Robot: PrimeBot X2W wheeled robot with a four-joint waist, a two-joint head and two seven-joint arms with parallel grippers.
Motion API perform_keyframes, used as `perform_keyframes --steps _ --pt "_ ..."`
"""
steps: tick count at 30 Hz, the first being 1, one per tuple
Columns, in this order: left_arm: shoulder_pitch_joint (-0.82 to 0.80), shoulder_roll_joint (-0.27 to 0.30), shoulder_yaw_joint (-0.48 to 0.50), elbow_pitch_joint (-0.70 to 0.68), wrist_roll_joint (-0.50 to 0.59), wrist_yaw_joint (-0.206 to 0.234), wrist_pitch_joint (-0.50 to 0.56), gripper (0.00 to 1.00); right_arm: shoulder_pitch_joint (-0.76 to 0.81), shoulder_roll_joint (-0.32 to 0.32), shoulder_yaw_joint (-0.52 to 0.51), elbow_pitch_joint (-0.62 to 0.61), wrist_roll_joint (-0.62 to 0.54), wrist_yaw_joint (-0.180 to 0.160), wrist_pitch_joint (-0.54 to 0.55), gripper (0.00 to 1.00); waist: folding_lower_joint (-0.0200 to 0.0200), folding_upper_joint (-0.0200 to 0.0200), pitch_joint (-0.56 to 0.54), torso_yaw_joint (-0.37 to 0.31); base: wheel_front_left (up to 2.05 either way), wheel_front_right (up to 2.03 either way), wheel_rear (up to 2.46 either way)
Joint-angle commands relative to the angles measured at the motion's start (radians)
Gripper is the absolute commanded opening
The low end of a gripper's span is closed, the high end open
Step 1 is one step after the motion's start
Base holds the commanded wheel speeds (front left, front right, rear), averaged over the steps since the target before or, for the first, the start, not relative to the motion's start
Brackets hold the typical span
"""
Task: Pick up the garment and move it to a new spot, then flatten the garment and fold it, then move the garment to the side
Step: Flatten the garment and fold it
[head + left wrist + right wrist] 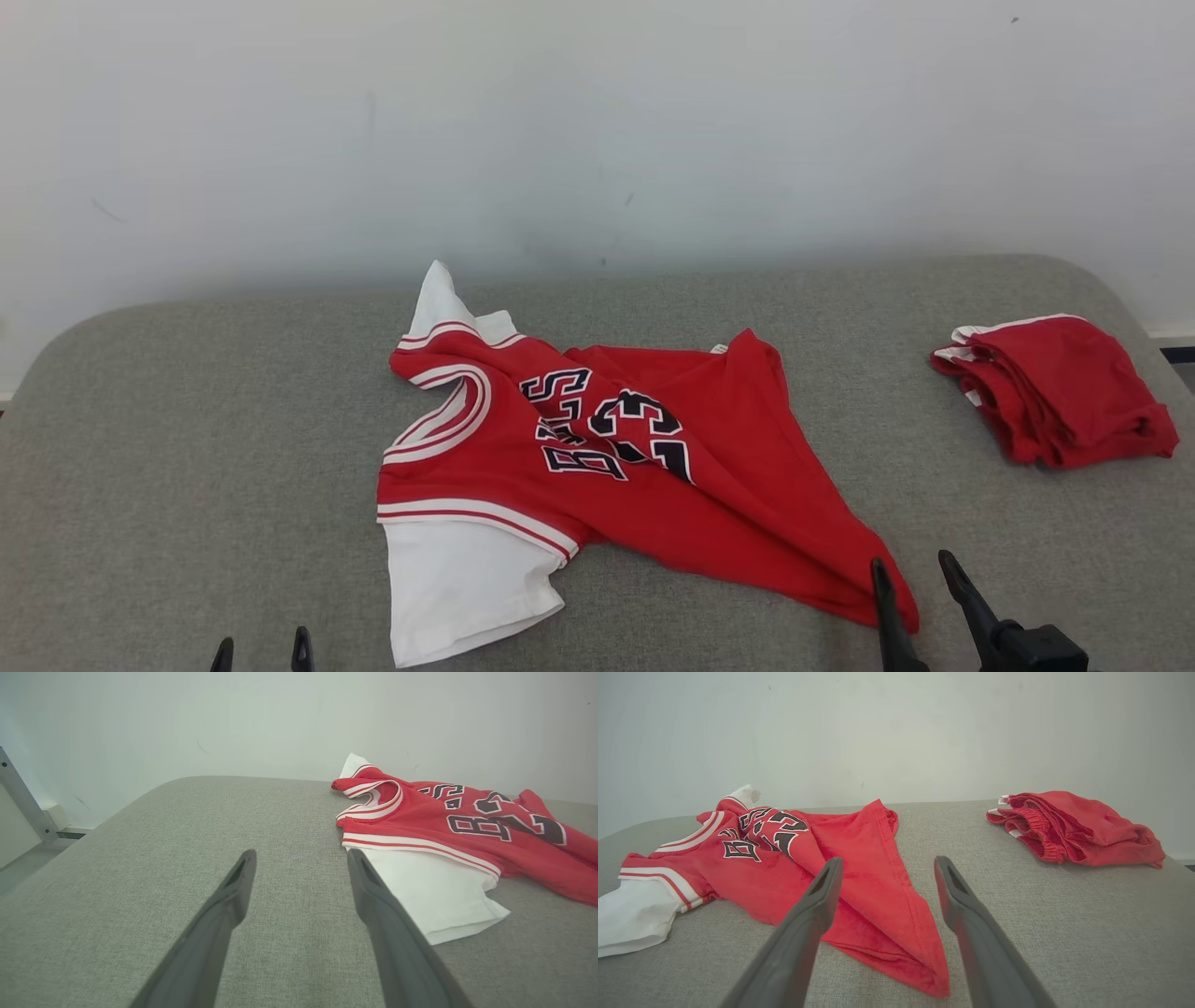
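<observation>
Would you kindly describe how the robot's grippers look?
The left gripper and right gripper each have two long, matte dark-grey fingers tapering to narrow tips, with a recessed slot near each tip. A black block sits at the right one's base.

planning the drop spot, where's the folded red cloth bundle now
Head view: the folded red cloth bundle lies far right on the grey fabric surface, apart from the crumpled red-and-white jersey at centre.

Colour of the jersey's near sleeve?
White sleeve, with red-and-white striped trim above it; left wrist view shows it best.
</observation>
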State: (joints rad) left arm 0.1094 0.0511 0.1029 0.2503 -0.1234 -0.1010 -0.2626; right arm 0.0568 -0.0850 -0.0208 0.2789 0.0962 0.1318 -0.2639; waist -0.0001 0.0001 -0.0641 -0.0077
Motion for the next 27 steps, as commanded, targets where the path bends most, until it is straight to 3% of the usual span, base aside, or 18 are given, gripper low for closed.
perform_keyframes --steps 1,9,11,16,27 --pt "0.015 -0.001 0.003 0.002 -0.003 0.003 -0.003 1.0 0.01 0.003 -0.001 0.002 -0.008 -0.003 0.0 1.0 0.0001 -0.0001 -0.001 -0.002 0.0 0.0 0.0" --pt "-0.011 -0.001 -0.025 0.036 -0.04 -0.012 -0.003 1.0 -0.005 -0.015 0.007 0.014 -0.008 -0.003 0.0 1.0 0.0001 -0.0001 0.028 0.0 0.0 0.0 0.0" --pt "-0.034 -0.002 -0.079 0.068 -0.096 -0.023 -0.003 1.0 -0.01 -0.025 0.016 0.033 -0.009 -0.003 0.0 1.0 0.0001 -0.0001 0.058 -0.002 0.0 0.0 0.0" --pt "-0.086 0.001 -0.146 0.097 -0.117 -0.029 -0.003 1.0 -0.027 -0.056 0.021 0.032 -0.016 -0.003 0.0 1.0 0.0001 -0.0001 0.14 -0.006 0.0 0.0 0.0" --pt "-0.157 0.001 -0.178 0.125 -0.141 -0.021 -0.003 1.0 -0.059 -0.073 -0.016 0.003 -0.016 -0.003 0.0 1.0 0.0001 -0.0001 0.241 -0.036 0.0 0.0 0.0"
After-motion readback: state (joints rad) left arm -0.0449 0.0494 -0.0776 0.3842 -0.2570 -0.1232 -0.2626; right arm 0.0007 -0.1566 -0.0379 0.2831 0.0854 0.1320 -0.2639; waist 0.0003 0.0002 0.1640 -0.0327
